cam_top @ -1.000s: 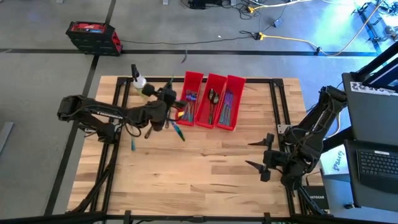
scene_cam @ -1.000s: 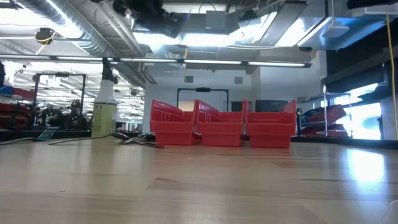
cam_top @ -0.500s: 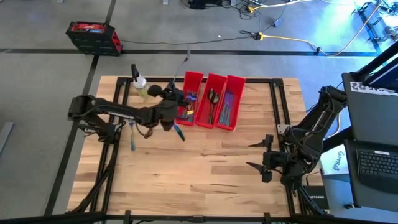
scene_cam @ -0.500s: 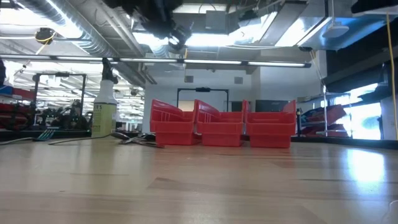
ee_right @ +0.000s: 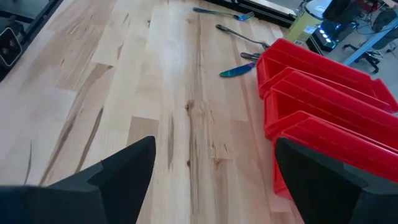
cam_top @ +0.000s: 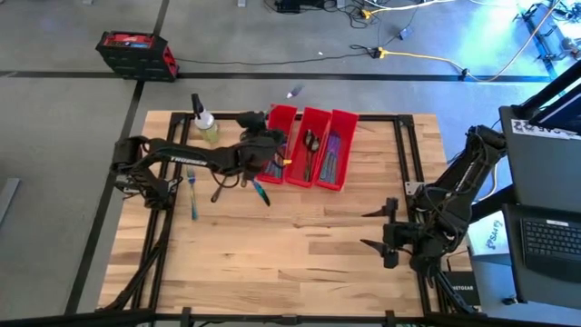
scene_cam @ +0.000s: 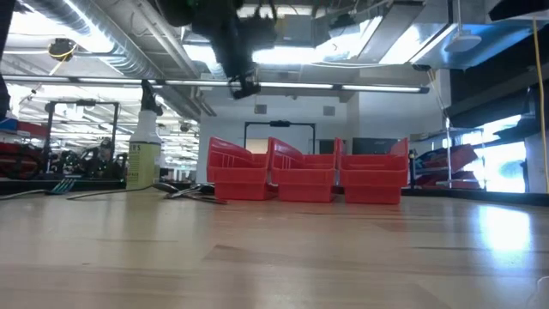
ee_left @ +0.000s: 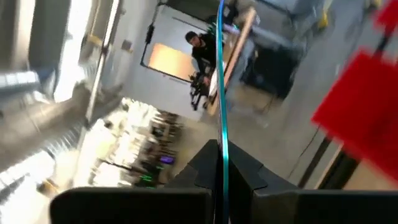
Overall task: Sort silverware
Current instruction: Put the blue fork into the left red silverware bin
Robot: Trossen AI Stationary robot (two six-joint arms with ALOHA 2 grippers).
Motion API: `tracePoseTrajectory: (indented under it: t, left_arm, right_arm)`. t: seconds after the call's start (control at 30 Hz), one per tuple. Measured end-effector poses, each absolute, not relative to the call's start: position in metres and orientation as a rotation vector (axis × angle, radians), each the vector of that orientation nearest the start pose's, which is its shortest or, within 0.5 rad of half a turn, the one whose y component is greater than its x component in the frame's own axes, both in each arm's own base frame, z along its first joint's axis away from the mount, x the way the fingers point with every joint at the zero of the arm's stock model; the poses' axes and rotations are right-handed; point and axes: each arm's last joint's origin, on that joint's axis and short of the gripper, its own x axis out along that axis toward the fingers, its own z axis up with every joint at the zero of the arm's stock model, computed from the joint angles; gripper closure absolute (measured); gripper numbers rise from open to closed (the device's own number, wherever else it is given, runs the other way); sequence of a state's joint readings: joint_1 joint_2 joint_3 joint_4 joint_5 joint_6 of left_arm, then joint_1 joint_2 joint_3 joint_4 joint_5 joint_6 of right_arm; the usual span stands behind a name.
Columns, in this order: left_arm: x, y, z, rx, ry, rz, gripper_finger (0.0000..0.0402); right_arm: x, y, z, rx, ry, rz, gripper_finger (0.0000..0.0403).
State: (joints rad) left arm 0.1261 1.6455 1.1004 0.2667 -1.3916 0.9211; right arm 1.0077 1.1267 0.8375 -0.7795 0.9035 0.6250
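My left gripper (cam_top: 270, 138) hangs level above the leftmost of three red bins (cam_top: 278, 154), shut on a thin teal piece of silverware (ee_left: 221, 93) that shows edge-on. Whether it is a fork, a spoon or a knife I cannot tell. In the low view this gripper (scene_cam: 243, 85) is high over the bins (scene_cam: 304, 178). Loose silverware lies flat on the table left of the bins: a fork (cam_top: 192, 194), a teal knife (cam_top: 261, 193) and a spoon (cam_top: 218, 190). My right gripper (cam_top: 375, 227) waits open near the table's right edge. My left gripper pinches the teal piece between its two fingers at one end (ee_left: 222, 163). The piece runs along the fingers and sticks out straight ahead of them. It is lifted clear of table and bins, its free tip (cam_top: 295, 92) reaching past the table's far edge.
A spray bottle (cam_top: 203, 124) stands at the far left, close to my left arm. The bins hold sorted silverware (cam_top: 310, 145). The right wrist view shows the bins (ee_right: 323, 106), the knife (ee_right: 236, 70) and bare wood before my right gripper (ee_right: 211, 180).
My left gripper has moved toward the table's right edge, from beside the loose silverware to above the leftmost bin, sinking a little and rolling its wrist. The teal piece has gone with it, turned about and still lifted clear.
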Motion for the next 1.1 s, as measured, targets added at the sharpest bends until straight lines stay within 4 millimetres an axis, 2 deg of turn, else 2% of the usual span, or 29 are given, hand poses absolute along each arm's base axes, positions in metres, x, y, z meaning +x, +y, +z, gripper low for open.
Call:
tracePoseTrajectory:
  t: [0.17, 0.6, 0.83, 0.97, 1.1]
  left_arm:
    - [0.337, 0.082, 0.257, 1.029, 1.119, 1.195, 0.0401]
    - [0.323, 0.081, 0.237, 0.959, 1.175, 1.141, 0.0401]
    - [0.313, 0.072, 0.225, 0.794, 1.127, 1.120, 0.0401]
    - [0.308, 0.070, 0.219, 0.618, 1.088, 1.106, 0.0401]
    - [0.303, 0.068, 0.216, 0.513, 1.066, 1.133, 0.0401]
  right_arm:
    - [0.126, 0.157, 0.254, -0.259, 0.602, -0.094, 0.0089]
    - [0.127, 0.159, 0.256, -0.209, 0.579, -0.103, 0.0089]
    - [0.127, 0.158, 0.256, -0.181, 0.561, -0.128, 0.0089]
    - [0.127, 0.158, 0.256, -0.184, 0.560, -0.132, 0.0089]
    - [0.127, 0.158, 0.256, -0.184, 0.560, -0.132, 0.0089]
